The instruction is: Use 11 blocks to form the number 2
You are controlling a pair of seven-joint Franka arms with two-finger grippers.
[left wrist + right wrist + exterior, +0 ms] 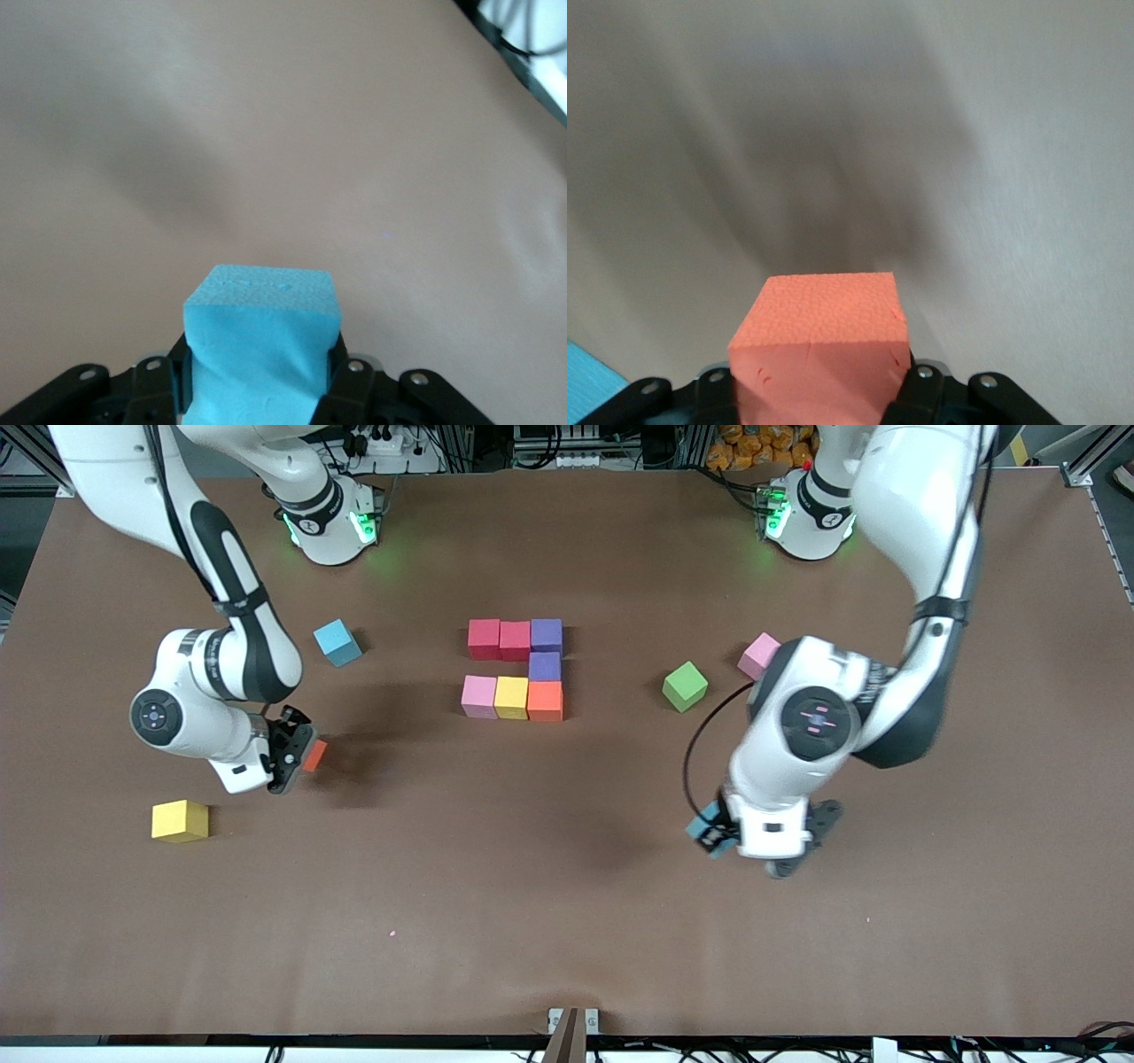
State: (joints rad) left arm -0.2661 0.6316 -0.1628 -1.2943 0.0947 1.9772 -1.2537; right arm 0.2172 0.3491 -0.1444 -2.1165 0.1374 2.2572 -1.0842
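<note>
Several touching blocks make part of the number 2 mid-table: two red and a purple in one row, a purple below, then pink, yellow and orange. My right gripper is shut on an orange block, low over the table toward the right arm's end. Over bare table toward the left arm's end, my left gripper is shut on a light blue block.
Loose blocks lie around: a light blue one and a yellow one toward the right arm's end, a green one and a pink one toward the left arm's end. The table surface is brown.
</note>
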